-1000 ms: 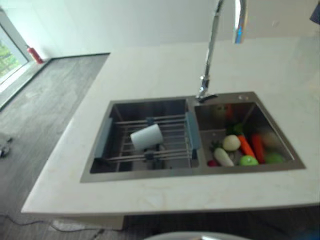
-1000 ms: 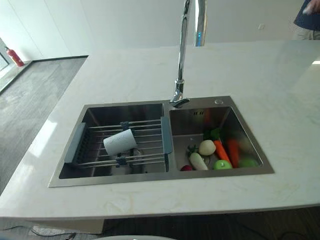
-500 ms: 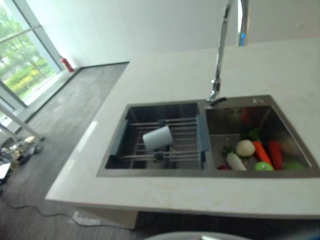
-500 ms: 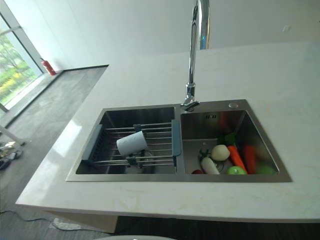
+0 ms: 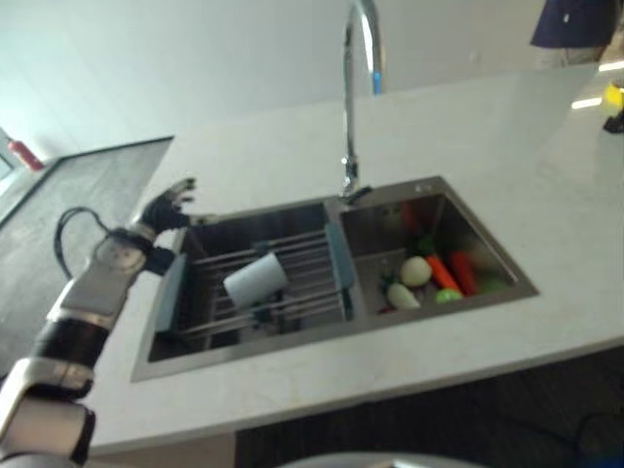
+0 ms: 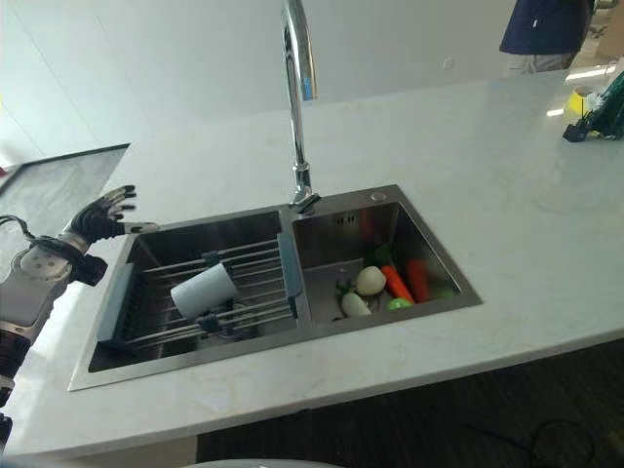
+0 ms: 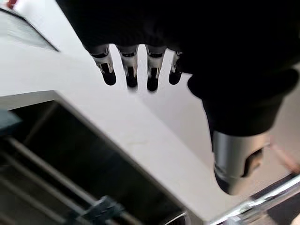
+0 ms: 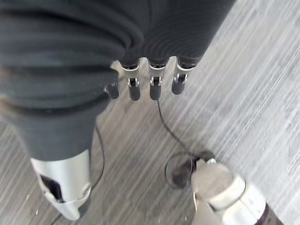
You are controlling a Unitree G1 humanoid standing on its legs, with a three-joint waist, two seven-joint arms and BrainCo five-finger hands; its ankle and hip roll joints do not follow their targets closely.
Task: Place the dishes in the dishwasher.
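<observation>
White cup [image 6: 203,290] lies on its side on the wire rack [image 6: 249,292] across the sink [image 6: 117,354]'s left basin; nothing's gripping it. Your left hand [image 5: 168,205] wasn't in frame half a sec ago. Now it's up over the counter [image 6: 546,224] just off the basin's far-left corner, fingers spread, holding nothing. Reads as the reach starting, so the pickup isn't done yet. Right hand [image 8: 140,79] hangs over the floor, fingers loose, idle. Room: open air above the rack. Watch the basin rim and the rack's blue end piece [image 6: 119,295] btwn hand and cup; faucet [image 6: 297,88] stands at the divider, veg [image 6: 382,285] in the right basin, well clear.
</observation>
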